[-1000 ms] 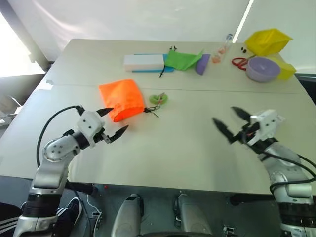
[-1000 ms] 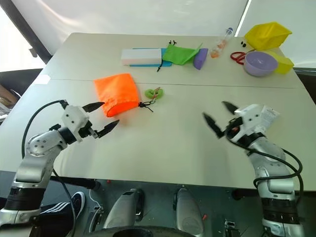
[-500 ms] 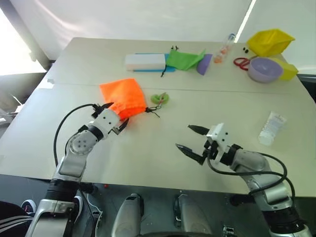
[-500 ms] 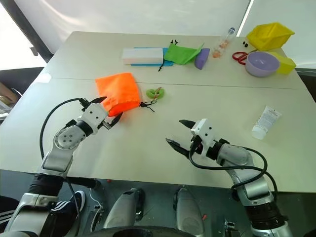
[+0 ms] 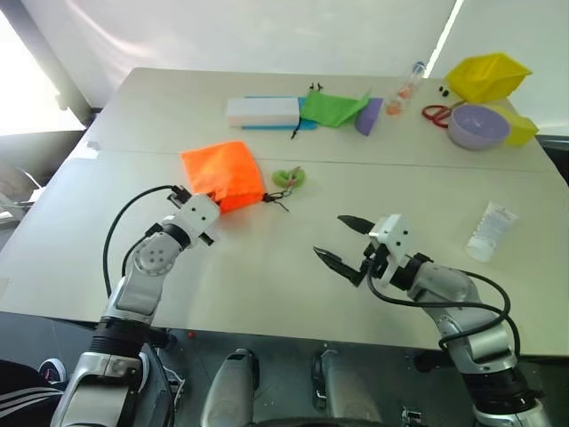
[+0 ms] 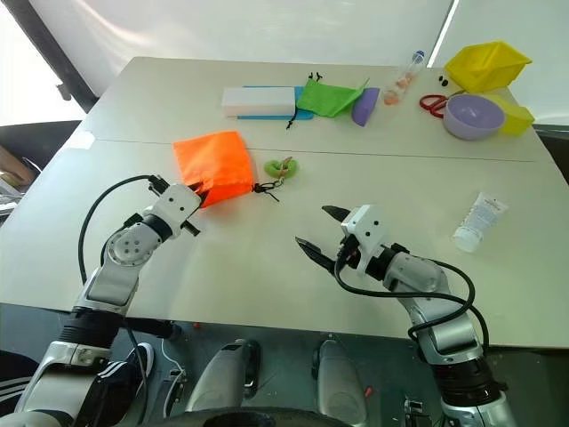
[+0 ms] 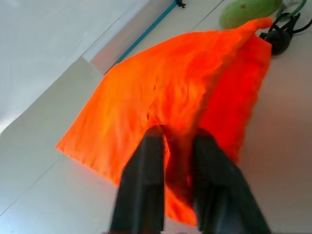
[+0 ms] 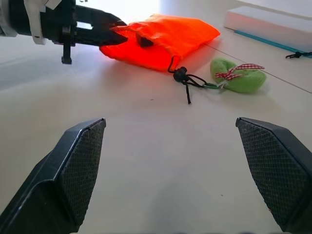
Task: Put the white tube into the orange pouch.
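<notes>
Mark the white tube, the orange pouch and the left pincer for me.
white tube [image 5: 491,230], left eye view, middle of its body.
orange pouch [image 5: 222,171], left eye view, centre of the fabric.
left pincer [image 7: 176,146], left wrist view, midway between its fingertips, shut on the pouch's edge.

I can't read any words or numbers here. The white tube has dark print, but it's too small for me.
</notes>
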`<action>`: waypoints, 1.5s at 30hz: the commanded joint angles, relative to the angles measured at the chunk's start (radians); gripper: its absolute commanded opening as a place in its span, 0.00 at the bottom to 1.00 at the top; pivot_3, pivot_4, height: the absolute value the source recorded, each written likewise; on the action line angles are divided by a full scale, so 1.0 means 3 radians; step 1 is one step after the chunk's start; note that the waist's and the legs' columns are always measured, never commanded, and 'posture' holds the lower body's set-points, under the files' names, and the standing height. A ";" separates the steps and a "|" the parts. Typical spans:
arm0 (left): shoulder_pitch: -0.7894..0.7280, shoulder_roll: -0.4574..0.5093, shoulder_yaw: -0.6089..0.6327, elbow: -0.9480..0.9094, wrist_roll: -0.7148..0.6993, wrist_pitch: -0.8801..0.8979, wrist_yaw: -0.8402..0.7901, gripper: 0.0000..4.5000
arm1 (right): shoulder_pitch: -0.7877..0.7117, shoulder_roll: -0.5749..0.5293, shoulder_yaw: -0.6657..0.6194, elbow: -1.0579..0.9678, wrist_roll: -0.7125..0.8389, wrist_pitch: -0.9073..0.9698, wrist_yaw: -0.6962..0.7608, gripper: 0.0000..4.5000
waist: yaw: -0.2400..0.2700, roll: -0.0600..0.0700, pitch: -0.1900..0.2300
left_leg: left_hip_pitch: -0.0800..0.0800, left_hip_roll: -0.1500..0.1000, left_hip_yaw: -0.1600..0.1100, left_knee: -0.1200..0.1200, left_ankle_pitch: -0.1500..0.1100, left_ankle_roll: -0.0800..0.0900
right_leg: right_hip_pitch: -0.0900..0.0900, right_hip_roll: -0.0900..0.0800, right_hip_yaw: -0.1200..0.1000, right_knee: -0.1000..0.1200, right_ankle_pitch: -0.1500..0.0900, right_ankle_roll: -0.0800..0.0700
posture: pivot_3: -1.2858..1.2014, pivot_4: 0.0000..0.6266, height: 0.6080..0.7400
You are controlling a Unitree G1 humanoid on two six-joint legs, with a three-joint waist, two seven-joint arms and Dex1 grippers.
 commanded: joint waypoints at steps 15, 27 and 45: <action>0.0338 0.0263 0.0144 -0.0802 -0.0248 0.0038 -0.0418 0.01 | -0.0126 0.0040 -0.0093 0.0045 -0.0043 -0.0071 -0.0027 1.00 | -0.0005 0.0000 0.0000 | 0.0001 0.0001 0.0000 0.0000 0.0000 0.0000 | 0.0000 0.0000 0.0001 0.0000 -0.0001 -0.0002 | 0.52 0.24 1.00; 0.0966 0.0745 0.0368 -0.1253 -0.0900 -0.0307 -0.1202 0.01 | -0.0241 0.0029 -0.0084 0.0218 -0.0061 -0.0167 0.0088 1.00 | -0.0006 0.0000 0.0000 | 0.0000 0.0005 0.0001 -0.0002 0.0000 0.0000 | -0.0002 -0.0001 0.0002 -0.0001 -0.0002 -0.0004 | 0.52 0.24 1.00; 0.0786 0.0496 0.0187 -0.1013 -0.0825 -0.0358 -0.1147 0.01 | -0.0175 -0.0049 -0.0153 0.0191 -0.0056 -0.0153 0.0199 1.00 | -0.0003 0.0000 0.0000 | 0.0000 0.0003 0.0003 -0.0001 0.0000 0.0000 | -0.0001 -0.0001 0.0002 0.0000 -0.0001 -0.0003 | 0.52 0.24 1.00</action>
